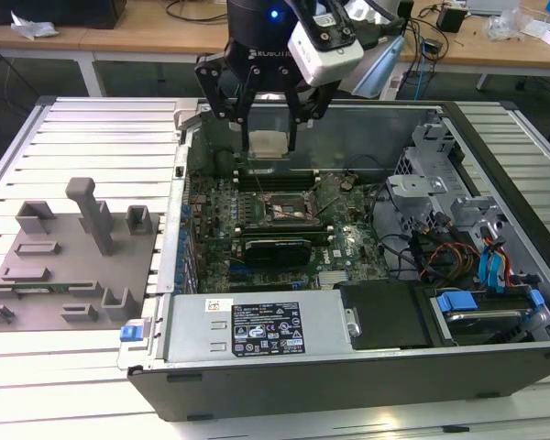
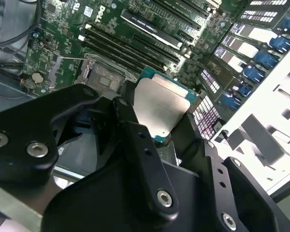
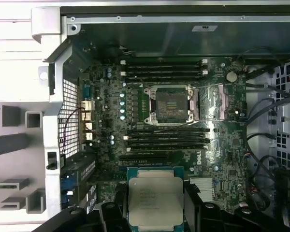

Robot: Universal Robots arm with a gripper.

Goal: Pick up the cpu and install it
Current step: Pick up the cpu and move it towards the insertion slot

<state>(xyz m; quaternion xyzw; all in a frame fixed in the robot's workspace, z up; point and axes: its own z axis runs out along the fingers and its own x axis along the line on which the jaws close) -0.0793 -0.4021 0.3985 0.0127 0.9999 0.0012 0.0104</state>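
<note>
My gripper point(image 1: 268, 137) hangs above the open computer case, shut on the cpu point(image 1: 268, 144), a thin square chip with a pale silvery top. Both wrist views show the cpu point(image 3: 155, 200) point(image 2: 160, 107) lying flat between the black fingers point(image 2: 135, 140). The dark square socket point(image 1: 285, 210) with its metal bracket sits on the green motherboard, below the held chip and nearer the front of the case. In the first wrist view the socket point(image 3: 170, 103) stands open between the two banks of memory slots, apart from the chip.
A large grey box with a white label point(image 1: 261, 329) lines the case's front. Cables and blue-tabbed drive bays point(image 1: 477, 266) fill the exterior view's right. A grey fixture plate point(image 1: 69, 261) with upright posts lies outside the case on the exterior view's left.
</note>
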